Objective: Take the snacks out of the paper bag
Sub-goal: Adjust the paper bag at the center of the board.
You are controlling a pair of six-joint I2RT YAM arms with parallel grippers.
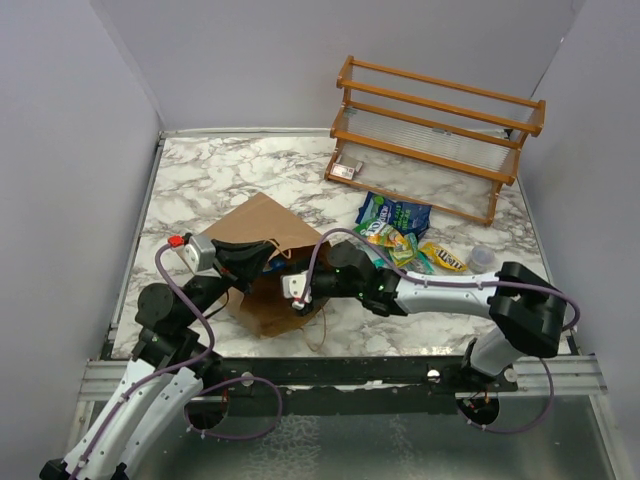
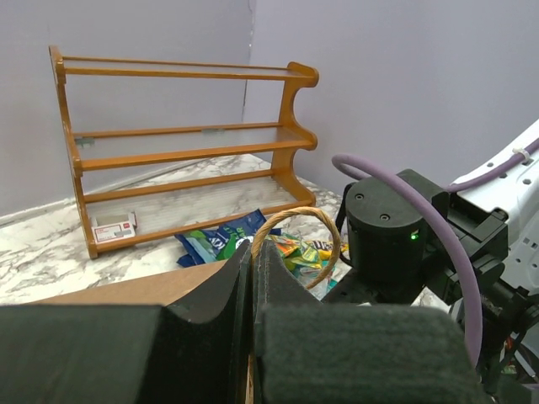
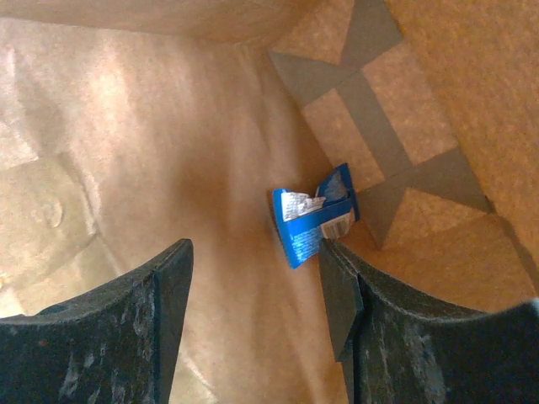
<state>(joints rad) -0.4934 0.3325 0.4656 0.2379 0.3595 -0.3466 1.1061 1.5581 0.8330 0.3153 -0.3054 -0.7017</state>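
Snack in play: blue packet (image 3: pixel 313 220), deep in paper bag (image 3: pixel 126 126) by folded bottom, just ahead of right gripper (image 3: pixel 253 252), nearer its right finger. Long axis slants across gap. Right jaws spread, empty. Left gripper (image 2: pixel 253 261) clenched on bag rim. Other snacks (image 1: pixel 400 232) out on marble table (image 1: pixel 200 175), near wooden rack (image 1: pixel 440 130).

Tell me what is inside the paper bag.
One blue packet lies deep inside the paper bag, near its folded bottom, just beyond the open right gripper. Its fingers cover the nearer part of the inside, so more may hide there.
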